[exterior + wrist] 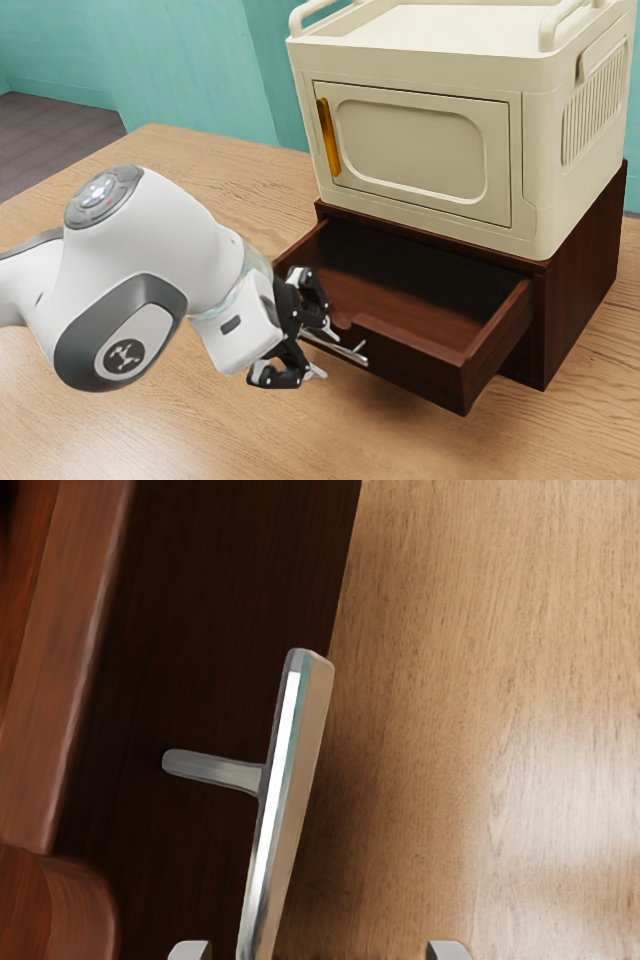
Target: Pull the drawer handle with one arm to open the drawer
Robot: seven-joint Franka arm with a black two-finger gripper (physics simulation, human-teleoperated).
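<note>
The gripper (322,349) straddles the handle (285,780), fingers spread and unclamped; backing away without closing could slip it clear, leaving the drawer (415,362) only partly open.

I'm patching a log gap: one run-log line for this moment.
drawer: open | gripper: open, fingertips on either side of handle | cream box: on cabinet, door shut
</note>
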